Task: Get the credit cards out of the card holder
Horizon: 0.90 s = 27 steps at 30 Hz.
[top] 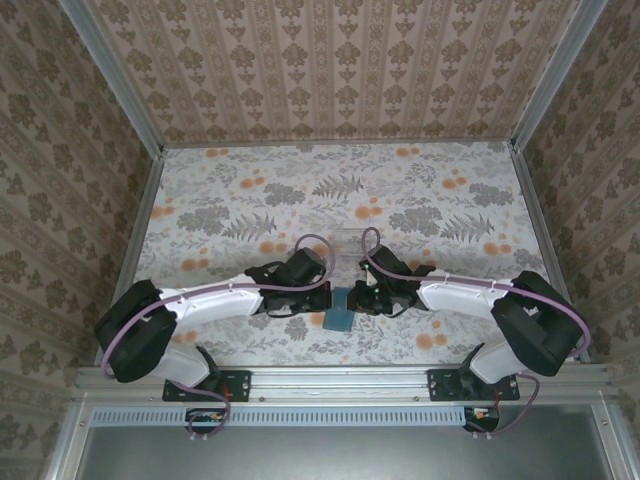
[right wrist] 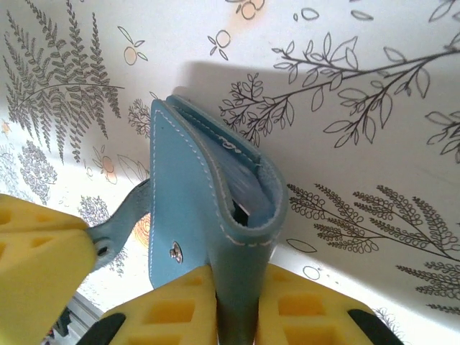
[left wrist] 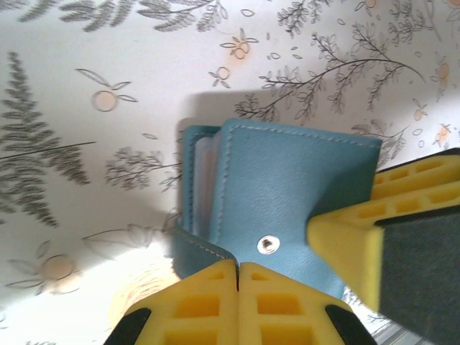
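The teal card holder (top: 338, 318) is held just above the table between both arms, near the front edge. My left gripper (left wrist: 238, 270) is shut on the holder's thin side tab (right wrist: 122, 223), beside the snap button (left wrist: 267, 245). In the right wrist view my right gripper (right wrist: 238, 305) is clamped on the folded card holder (right wrist: 194, 194), gripping its body from both sides. The holder gapes slightly at its top. The credit cards are tucked inside, and a pale edge (left wrist: 205, 169) shows between the panels.
A clear plastic box (top: 345, 240) stands on the floral tablecloth just beyond the two grippers. Patterned walls close in the table on the left, right and back. A metal rail (top: 340, 380) runs along the near edge.
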Motion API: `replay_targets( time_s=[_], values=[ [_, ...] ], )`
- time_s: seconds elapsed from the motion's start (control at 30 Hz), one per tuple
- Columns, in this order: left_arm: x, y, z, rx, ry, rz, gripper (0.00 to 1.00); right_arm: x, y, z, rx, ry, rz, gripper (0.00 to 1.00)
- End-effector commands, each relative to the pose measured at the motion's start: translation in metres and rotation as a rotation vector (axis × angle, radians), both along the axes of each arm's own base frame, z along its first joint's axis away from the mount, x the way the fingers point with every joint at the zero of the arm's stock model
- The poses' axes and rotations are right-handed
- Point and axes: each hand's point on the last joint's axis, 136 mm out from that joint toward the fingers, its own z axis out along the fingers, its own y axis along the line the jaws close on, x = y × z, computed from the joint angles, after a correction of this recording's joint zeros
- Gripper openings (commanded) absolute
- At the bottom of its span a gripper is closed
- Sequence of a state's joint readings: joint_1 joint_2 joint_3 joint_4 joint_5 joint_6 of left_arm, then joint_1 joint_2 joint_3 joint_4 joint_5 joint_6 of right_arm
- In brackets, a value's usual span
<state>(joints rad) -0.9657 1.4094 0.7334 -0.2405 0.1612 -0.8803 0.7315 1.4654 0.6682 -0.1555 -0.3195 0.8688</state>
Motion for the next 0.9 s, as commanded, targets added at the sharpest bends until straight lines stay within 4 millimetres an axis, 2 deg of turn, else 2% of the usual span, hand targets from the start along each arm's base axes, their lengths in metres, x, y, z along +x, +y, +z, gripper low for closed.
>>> replay_targets(
  time_s=[0.0, 0.1, 0.17, 0.23, 0.33, 0.57, 0.67, 0.87],
  values=[
    [0.003, 0.026, 0.005, 0.122, -0.033, -0.018, 0.02, -0.007, -0.024, -0.008, -0.157, 0.005, 0.031, 0.15],
    [0.001, 0.044, 0.002, 0.216, -0.032, -0.027, 0.07, -0.009, -0.03, -0.007, -0.194, 0.011, 0.059, 0.15],
    [-0.001, 0.044, 0.002, 0.213, -0.026, -0.041, 0.16, -0.008, -0.033, -0.007, -0.219, 0.019, 0.066, 0.19],
    [-0.002, 0.036, 0.002, 0.172, -0.022, -0.06, 0.25, -0.006, -0.033, -0.007, -0.237, 0.023, 0.067, 0.28],
    [-0.001, 0.024, 0.002, 0.106, -0.031, -0.068, 0.35, -0.004, -0.031, -0.006, -0.245, 0.023, 0.063, 0.37],
    [0.0, 0.001, 0.007, -0.003, -0.04, -0.089, 0.58, -0.002, -0.033, -0.006, -0.274, 0.019, 0.059, 0.43],
    [-0.002, -0.011, 0.013, -0.004, -0.054, -0.123, 0.66, -0.002, -0.042, -0.005, -0.315, 0.013, 0.031, 0.47],
    [-0.006, -0.021, 0.0, 0.169, -0.049, -0.199, 0.74, -0.002, -0.058, 0.006, -0.321, -0.021, -0.047, 0.49]
  ],
)
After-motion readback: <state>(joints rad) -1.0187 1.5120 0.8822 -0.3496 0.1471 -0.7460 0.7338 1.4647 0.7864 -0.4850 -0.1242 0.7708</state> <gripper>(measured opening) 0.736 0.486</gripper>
